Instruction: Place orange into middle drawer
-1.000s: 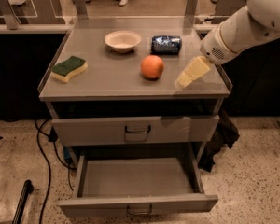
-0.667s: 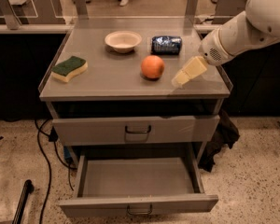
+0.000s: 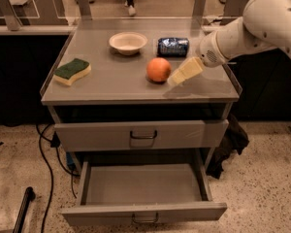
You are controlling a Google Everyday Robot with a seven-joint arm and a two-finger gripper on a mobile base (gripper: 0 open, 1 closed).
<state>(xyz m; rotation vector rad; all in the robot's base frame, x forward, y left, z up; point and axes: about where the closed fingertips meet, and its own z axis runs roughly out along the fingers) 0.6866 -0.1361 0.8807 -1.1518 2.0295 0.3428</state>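
The orange [image 3: 158, 70] sits on the grey cabinet top [image 3: 116, 81], right of centre. My gripper [image 3: 177, 77] reaches in from the right on a white arm, its cream fingers [image 3: 186, 72] low over the top and just right of the orange, tips close to its side. The middle drawer [image 3: 143, 188] is pulled out below and its inside is bare. Its dark loop handle [image 3: 145, 219] shows on the front edge. The drawer front above it [image 3: 141, 135] is closed.
A cream bowl [image 3: 128, 42] stands at the back centre. A dark blue packet [image 3: 173, 46] lies behind the orange. A green-and-yellow sponge [image 3: 72, 71] lies at the left. Cables trail on the speckled floor [image 3: 43, 154] at the left.
The gripper has moved left, closer to the orange. The orange and the drawer have not moved.
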